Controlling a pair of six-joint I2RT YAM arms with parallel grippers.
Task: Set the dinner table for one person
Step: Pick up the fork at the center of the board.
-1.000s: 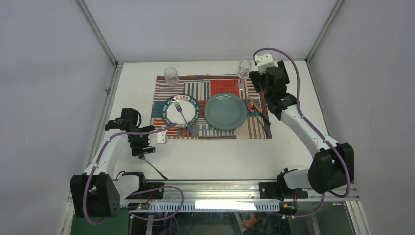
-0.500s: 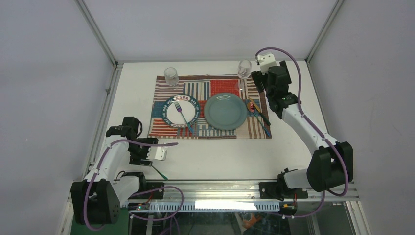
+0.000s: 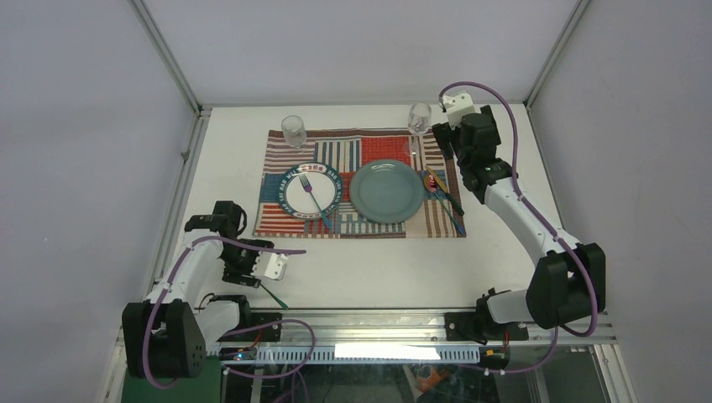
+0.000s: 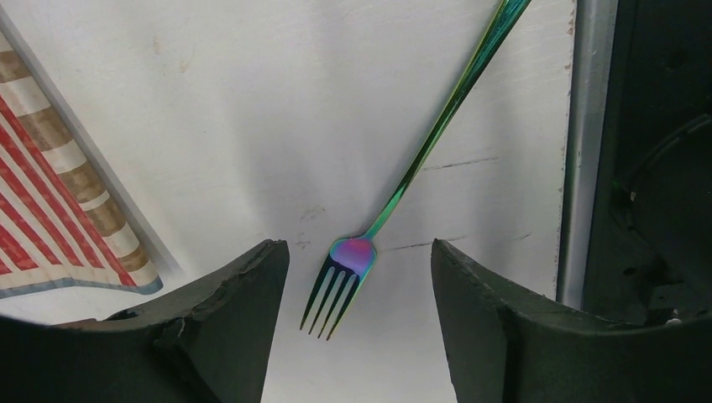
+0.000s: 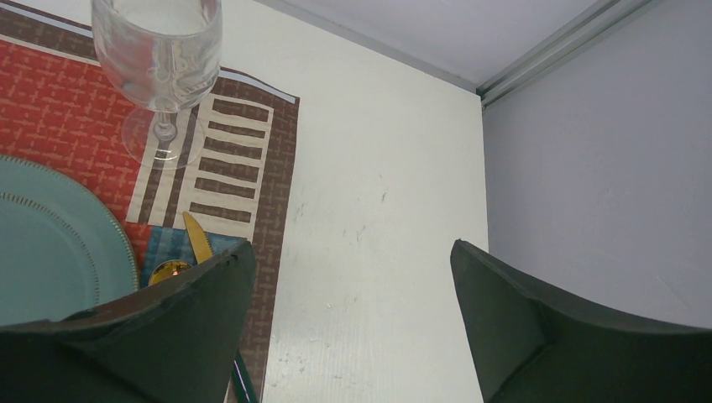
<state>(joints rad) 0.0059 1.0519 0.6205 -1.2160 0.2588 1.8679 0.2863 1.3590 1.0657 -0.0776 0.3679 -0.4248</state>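
Table point(image 3: 378, 269) spans the cell, mat point(image 3: 361, 180) at its middle. Left gripper point(image 4: 355, 250), jaws apart, hovers over the fork point(image 4: 420, 155) on bare table by the front rail. Best to descend straight and pinch the neck. Right gripper point(image 5: 351, 252) likewise gapes.

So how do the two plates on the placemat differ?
The white plate has a dark patterned rim; the teal plate is plain. The white plate is smaller than the teal plate. The white plate carries a fork; the teal plate is bare. Both are round and lie flat on the placemat.
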